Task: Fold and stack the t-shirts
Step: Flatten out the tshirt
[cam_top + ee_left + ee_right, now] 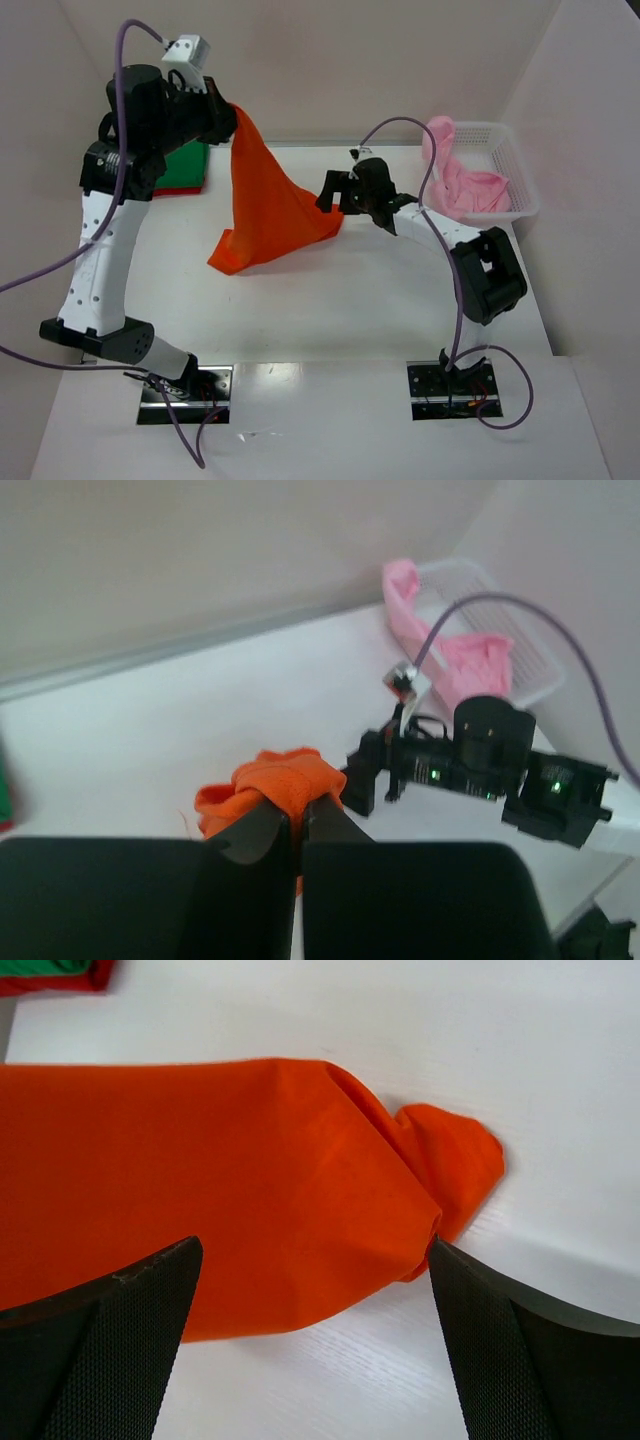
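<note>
My left gripper (228, 108) is shut on a bunched corner of the orange t-shirt (268, 200) and holds it high, so the cloth hangs down to the table; the pinched cloth shows in the left wrist view (285, 785). My right gripper (334, 192) is open, above the shirt's right edge, its jaws not yet around the orange cloth (230, 1180). A green t-shirt on a red one (182, 168) lies folded at the back left. A pink t-shirt (465, 180) lies in part of the basket and over its left rim.
The white lattice basket (520, 170) stands at the back right near the wall; it also shows in the left wrist view (530, 655). White walls close the back and right. The arm bases sit at the near edge.
</note>
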### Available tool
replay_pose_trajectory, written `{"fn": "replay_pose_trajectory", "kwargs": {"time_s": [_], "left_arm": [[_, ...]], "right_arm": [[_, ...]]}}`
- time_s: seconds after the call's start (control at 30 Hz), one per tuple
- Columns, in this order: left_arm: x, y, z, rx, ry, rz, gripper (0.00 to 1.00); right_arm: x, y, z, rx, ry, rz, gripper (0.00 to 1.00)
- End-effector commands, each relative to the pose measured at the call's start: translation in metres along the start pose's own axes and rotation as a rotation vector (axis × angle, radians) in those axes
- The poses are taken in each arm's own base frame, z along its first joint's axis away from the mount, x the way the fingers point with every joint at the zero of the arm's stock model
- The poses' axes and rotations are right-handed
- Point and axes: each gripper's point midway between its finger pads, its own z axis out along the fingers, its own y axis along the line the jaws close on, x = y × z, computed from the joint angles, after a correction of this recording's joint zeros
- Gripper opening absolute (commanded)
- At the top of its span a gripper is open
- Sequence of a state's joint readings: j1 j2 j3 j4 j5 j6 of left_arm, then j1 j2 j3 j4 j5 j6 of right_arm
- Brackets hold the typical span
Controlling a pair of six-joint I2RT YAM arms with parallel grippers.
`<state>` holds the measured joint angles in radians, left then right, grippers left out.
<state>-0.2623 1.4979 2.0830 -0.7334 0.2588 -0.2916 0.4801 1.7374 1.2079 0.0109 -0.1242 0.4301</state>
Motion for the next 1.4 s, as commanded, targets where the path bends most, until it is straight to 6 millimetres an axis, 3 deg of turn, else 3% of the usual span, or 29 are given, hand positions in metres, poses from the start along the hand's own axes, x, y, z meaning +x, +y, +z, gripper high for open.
{"fn": "replay_pose_trajectory", "kwargs": {"time_s": [0.0, 0.13, 0.23, 0.4, 0.5, 0.53, 0.57, 0.63, 0.8, 0.87, 0.9, 0.97, 1.03, 1.37], "left_arm": [[-0.078, -0.01, -0.062, -0.071, -0.264, 0.042, 0.0], [-0.109, -0.024, -0.09, -0.057, -0.366, 0.066, 0.0], [-0.105, -0.02, -0.098, -0.088, -0.367, 0.049, 0.0], [-0.073, -0.007, -0.089, -0.125, -0.288, 0.028, 0.0], [-0.076, -0.002, -0.099, -0.168, -0.313, 0.025, 0.0], [-0.074, 0.0, -0.1, -0.179, -0.307, 0.022, 0.0], [-0.075, 0.001, -0.102, -0.189, -0.31, 0.02, 0.0], [-0.071, 0.001, -0.102, -0.19, -0.302, 0.01, 0.0], [-0.036, 0.01, -0.094, -0.207, -0.223, -0.038, 0.0], [-0.029, 0.011, -0.094, -0.209, -0.211, -0.052, 0.0], [-0.028, 0.01, -0.097, -0.208, -0.212, -0.052, 0.0], [-0.021, 0.013, -0.097, -0.22, -0.2, -0.066, 0.0], [-0.017, 0.012, -0.101, -0.219, -0.201, -0.076, 0.0], [-0.013, 0.011, -0.113, -0.226, -0.209, -0.084, 0.0]], "right_arm": [[-0.027, 0.019, 0.01, -0.064, -0.068, 0.003, 0.99], [-0.029, 0.019, 0.018, -0.065, -0.069, 0.002, 0.99], [-0.022, 0.016, 0.028, -0.063, -0.036, -0.003, 0.99], [-0.003, 0.022, 0.04, -0.11, 0.015, 0.005, 0.99], [0.014, 0.039, 0.046, -0.135, 0.047, -0.013, 0.99], [0.011, 0.046, 0.046, -0.148, 0.04, -0.019, 0.99], [0.028, 0.043, 0.055, -0.125, 0.083, -0.019, 0.99], [0.031, 0.048, 0.057, -0.133, 0.088, -0.024, 0.99], [0.054, 0.056, 0.064, -0.146, 0.147, -0.046, 0.99], [0.065, 0.054, 0.068, -0.126, 0.175, -0.065, 0.99], [0.057, 0.058, 0.071, -0.11, 0.156, -0.083, 0.99], [0.076, 0.054, 0.077, -0.061, 0.207, -0.141, 0.95], [0.08, 0.053, 0.083, -0.034, 0.226, -0.175, 0.91], [0.087, 0.035, 0.093, 0.053, 0.267, -0.208, 0.84]]}}
